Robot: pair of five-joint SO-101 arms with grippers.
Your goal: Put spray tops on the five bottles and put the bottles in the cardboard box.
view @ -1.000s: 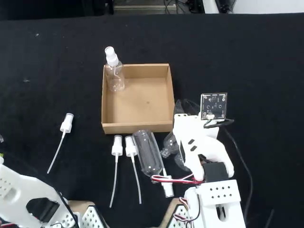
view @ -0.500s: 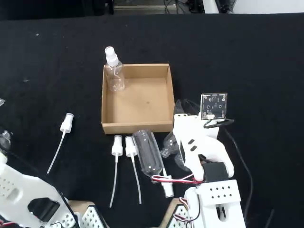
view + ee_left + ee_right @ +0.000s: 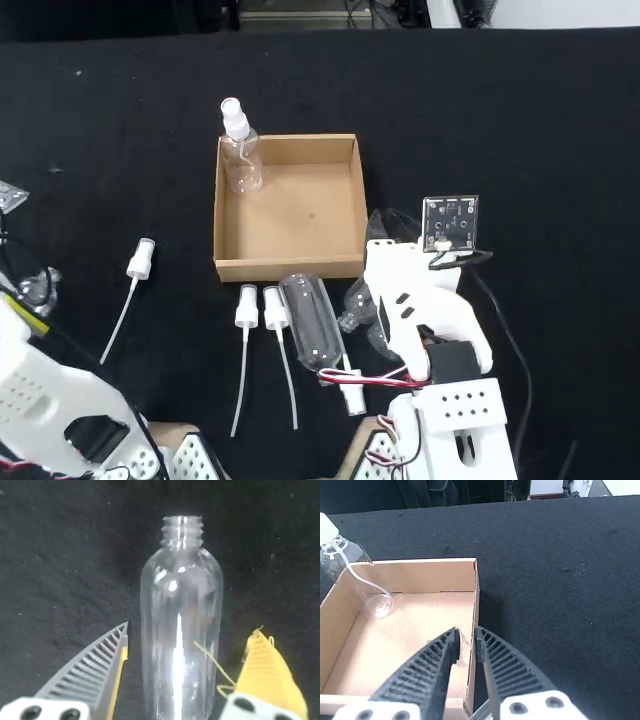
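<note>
Looking down, the left gripper [image 3: 35,292] is near left over the desk [image 3: 500,120]; a capped bottle [image 3: 241,160] stands in the box [image 3: 290,268]. Close up, the open left fingers [image 3: 100,672] straddle a bare bottle [image 3: 181,620], probably light, slippery, crushable: hold it mid-body. The right gripper [image 3: 466,635], fingers nearly together, is empty.

A black-covered bench [image 3: 520,120] carries an open cardboard box [image 3: 290,268] near its middle, with a lone spray top [image 3: 140,260] lying well to the box's left, its thin tube trailing toward the near edge. Just in front of the box a pair of spray tops [image 3: 247,300] lie side by side, a capless clear bottle [image 3: 312,325] on its side right beside them. A second bottle [image 3: 357,300] lies partly hidden just beyond that one, and another spray top [image 3: 352,395] lies near the clear bottle's base.
</note>
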